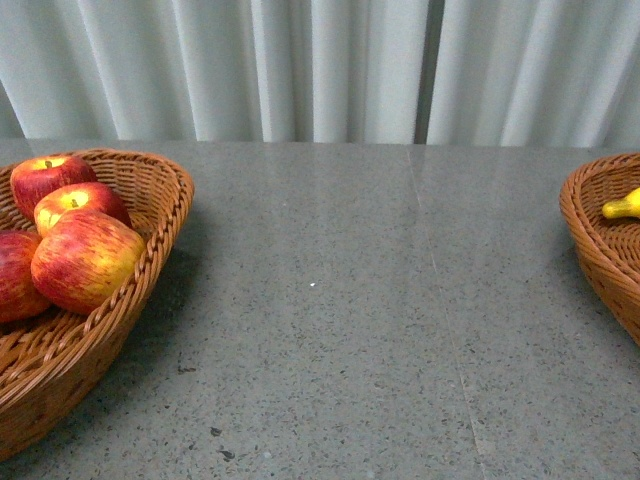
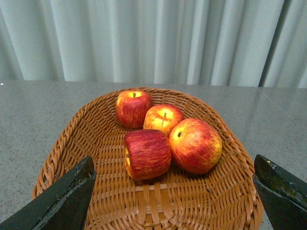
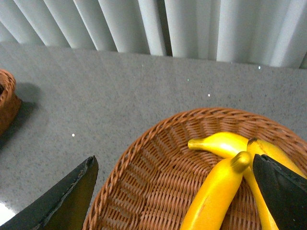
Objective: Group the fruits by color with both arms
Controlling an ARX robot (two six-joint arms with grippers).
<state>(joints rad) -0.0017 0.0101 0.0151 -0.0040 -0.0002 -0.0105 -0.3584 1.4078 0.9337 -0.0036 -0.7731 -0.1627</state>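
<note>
Your stock, counted:

Apples [image 2: 163,139]: four, all in the left basket [image 1: 160,250]. They are glossy and rounded, red streaked with yellow. Three stand more or less stem-up or tilted; the fourth [image 2: 147,154] lies on its side, touching its neighbour [image 2: 195,144]. Two of the four sit behind the others, one at the back [image 2: 134,108] and one just beside it [image 2: 163,118]. In the front view you see the same four bunched against the basket's far side.

Bananas [image 3: 225,182]: three visible in the right wrist view, all in the right basket [image 3: 144,158]. Smooth, bright yellow, curved, overlapping one another. The front view shows you only one yellow tip [image 1: 622,207] over that basket's rim [image 1: 585,215].

Baskets: two, woven brown wicker with braided rims, oval and shallow, well apart on the table [image 1: 350,300].

Table: one, grey speckled stone-like top, flat and matte.

Curtain [image 1: 320,70]: pale, hanging in vertical folds behind the table.

Left gripper [image 2: 175,201]: fingers [image 2: 67,196] dark, spread wide, holding nothing, above the near end of the apple basket.

Right gripper [image 3: 177,196]: fingers [image 3: 72,191] dark, spread wide, holding nothing, over the banana basket.
</note>
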